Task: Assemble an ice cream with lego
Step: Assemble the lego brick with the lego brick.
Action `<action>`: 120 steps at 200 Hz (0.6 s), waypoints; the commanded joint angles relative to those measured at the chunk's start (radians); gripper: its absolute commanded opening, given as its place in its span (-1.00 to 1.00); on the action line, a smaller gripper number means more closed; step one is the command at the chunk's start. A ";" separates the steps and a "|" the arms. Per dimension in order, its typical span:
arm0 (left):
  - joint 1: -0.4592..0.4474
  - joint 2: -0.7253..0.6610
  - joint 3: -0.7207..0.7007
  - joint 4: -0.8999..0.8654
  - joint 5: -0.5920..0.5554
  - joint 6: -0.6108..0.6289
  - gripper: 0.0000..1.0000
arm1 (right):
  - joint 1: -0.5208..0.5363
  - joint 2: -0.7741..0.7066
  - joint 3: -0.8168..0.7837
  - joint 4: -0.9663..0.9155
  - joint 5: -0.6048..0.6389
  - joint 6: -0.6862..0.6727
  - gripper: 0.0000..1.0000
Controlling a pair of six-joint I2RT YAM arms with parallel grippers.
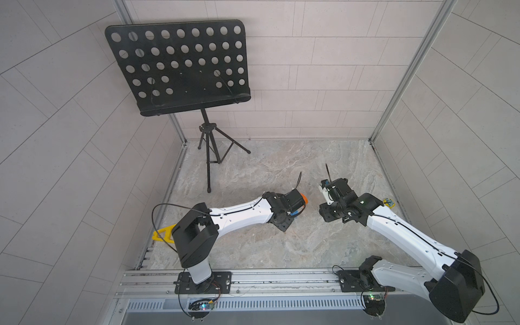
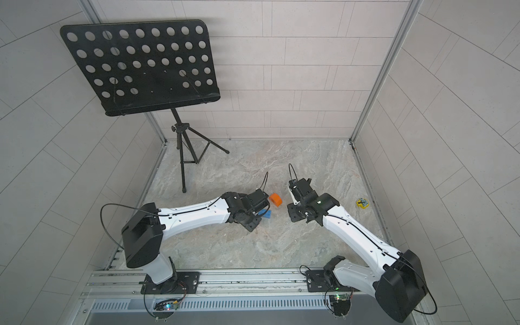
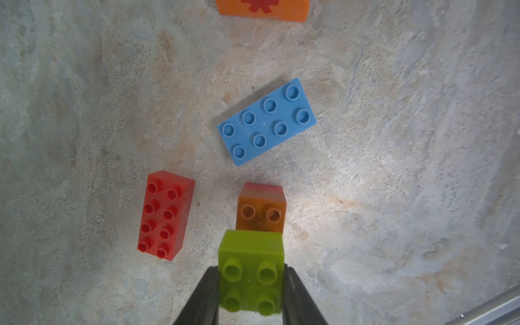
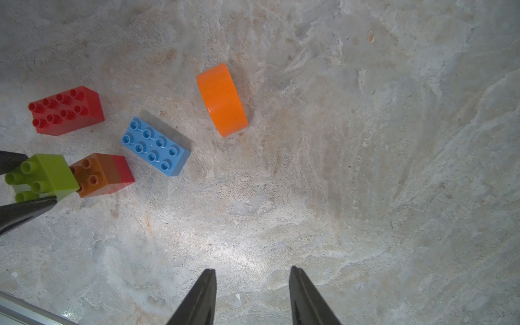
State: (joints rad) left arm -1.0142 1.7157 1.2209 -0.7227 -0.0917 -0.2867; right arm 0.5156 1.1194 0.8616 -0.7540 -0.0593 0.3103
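While left pincer [image 3: 250, 270] clamps lime green brick [image 3: 251, 247] by its sides, right pincer [image 4: 252, 270] hangs w/ jaws apart, nothing btwn them, over bare table [image 4: 365, 168]. Ref = blue brick [image 3: 266, 121], flat on table, studs up. Brown-orange square [image 3: 261, 211] stacked on red square [image 3: 264, 188], just beside blue. Green overlaps that stack's edge (contact: can't tell). Red oblong [image 3: 166, 215] near blue, apart. Orange half-round [image 4: 222, 100] also near blue, apart.

Lime brick [image 3: 251, 273] clamped, brown-red stack [image 3: 261, 211], blue brick [image 3: 266, 121]
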 commanded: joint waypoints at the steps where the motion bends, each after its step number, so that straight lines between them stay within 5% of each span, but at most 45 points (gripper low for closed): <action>1: 0.010 0.019 0.023 0.014 -0.010 0.006 -0.34 | -0.007 -0.018 -0.001 -0.002 -0.002 -0.008 -0.04; 120: 0.017 0.037 0.017 0.049 0.014 -0.002 -0.34 | -0.011 -0.015 -0.007 -0.002 -0.009 -0.006 -0.04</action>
State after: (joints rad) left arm -1.0016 1.7386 1.2209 -0.6788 -0.0826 -0.2874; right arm 0.5095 1.1191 0.8616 -0.7517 -0.0677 0.3103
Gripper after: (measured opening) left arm 0.361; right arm 0.478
